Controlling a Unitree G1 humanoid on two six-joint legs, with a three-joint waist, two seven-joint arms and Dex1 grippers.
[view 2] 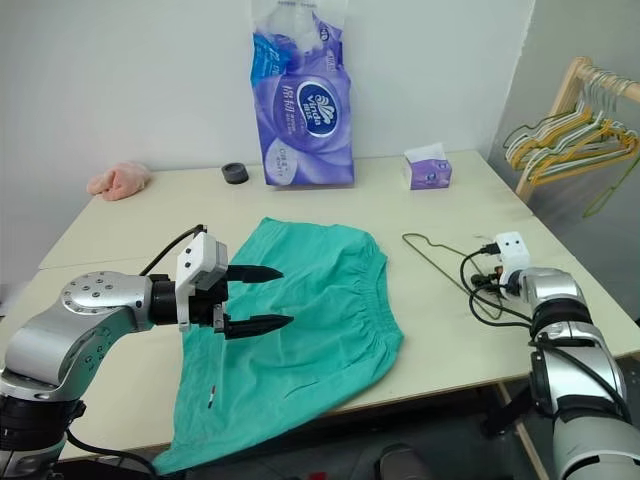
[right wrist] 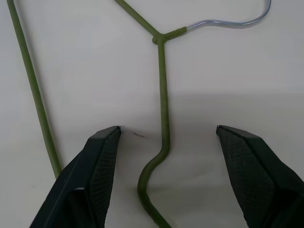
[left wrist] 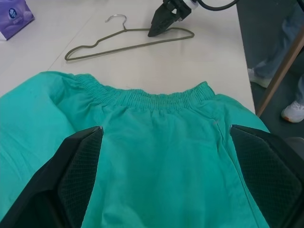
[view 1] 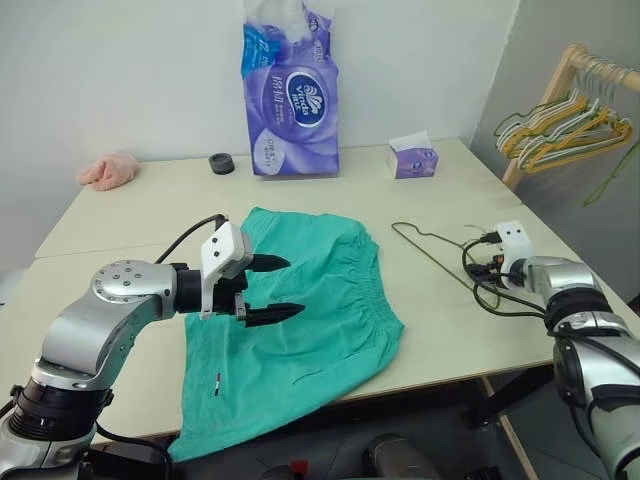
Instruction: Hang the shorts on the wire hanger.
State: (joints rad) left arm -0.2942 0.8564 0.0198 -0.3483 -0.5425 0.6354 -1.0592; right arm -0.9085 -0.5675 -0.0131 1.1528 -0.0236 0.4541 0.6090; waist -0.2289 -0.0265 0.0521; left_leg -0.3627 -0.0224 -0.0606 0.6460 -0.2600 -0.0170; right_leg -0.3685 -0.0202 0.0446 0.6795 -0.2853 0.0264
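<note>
The teal-green shorts (view 1: pixel 310 300) lie flat on the table, waistband (left wrist: pixel 147 97) toward the right, one leg hanging over the front edge. My left gripper (view 1: pixel 292 287) hovers well above the shorts' middle, open, its fingers (left wrist: pixel 80 166) wide apart and holding nothing. The wire hanger (view 1: pixel 430 250) lies flat on the table to the right of the shorts, hook pointing away. My right gripper (right wrist: pixel 168 128) is open and low over the hanger's right end. One olive wire (right wrist: pixel 163 85) runs between its fingers without being pinched.
On the cream table (view 1: pixel 150 215) a tall purple tissue pack (view 1: pixel 292 100) stands at the back, with a small tissue box (view 1: pixel 413 160), a black roll (view 1: pixel 221 163) and a pink cloth (view 1: pixel 108 170). A wooden rack of bunched hangers (view 1: pixel 565 125) stands far right. A person's shoe (left wrist: pixel 294 111) is beyond the table.
</note>
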